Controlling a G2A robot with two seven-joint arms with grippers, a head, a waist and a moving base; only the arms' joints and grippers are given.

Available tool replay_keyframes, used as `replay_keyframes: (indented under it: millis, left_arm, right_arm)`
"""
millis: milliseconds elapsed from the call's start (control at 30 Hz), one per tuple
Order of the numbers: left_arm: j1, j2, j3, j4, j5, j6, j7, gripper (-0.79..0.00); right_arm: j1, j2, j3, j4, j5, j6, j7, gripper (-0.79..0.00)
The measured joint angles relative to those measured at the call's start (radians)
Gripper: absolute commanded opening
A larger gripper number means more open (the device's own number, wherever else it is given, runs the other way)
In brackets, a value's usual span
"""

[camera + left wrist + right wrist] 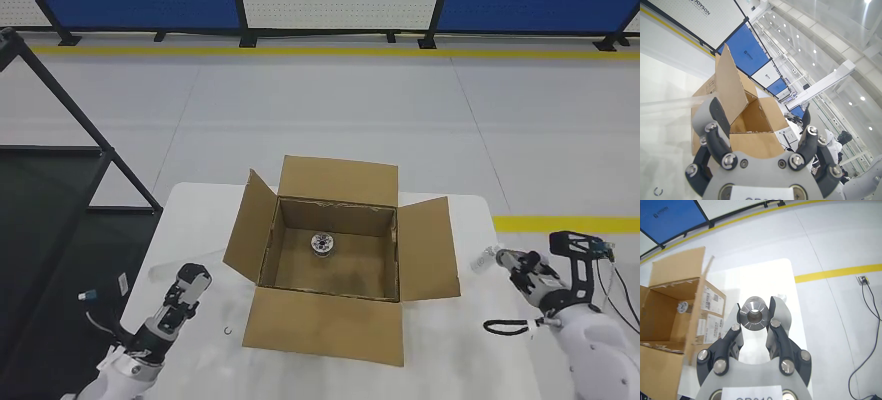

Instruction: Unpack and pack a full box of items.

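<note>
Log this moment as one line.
box: open brown cardboard box on white table | inside: one small round metal part | right jaws: shut on grey metal cylinder | left jaws: open, empty

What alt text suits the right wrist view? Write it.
The right tool grips a slotted metal collet over the white table. Beside it, an open cardboard box holds another small metal part.
</note>
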Motion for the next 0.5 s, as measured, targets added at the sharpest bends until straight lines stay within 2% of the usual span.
replay_keyframes:
  millis: [200,500]
  left_arm:
    - [-0.006,0.002,-0.001,-0.007,0.002,0.015,-0.007,0.000]
    - [0.007,0.003,0.008,-0.021,0.018,0.026,0.007,0.000]
  right_arm:
    - [0.036,0.018,-0.033,0.167,-0.100,-0.070,0.047,-0.785]
    - [0.142,0.027,-0.126,0.396,-0.203,-0.037,0.027,-0.785]
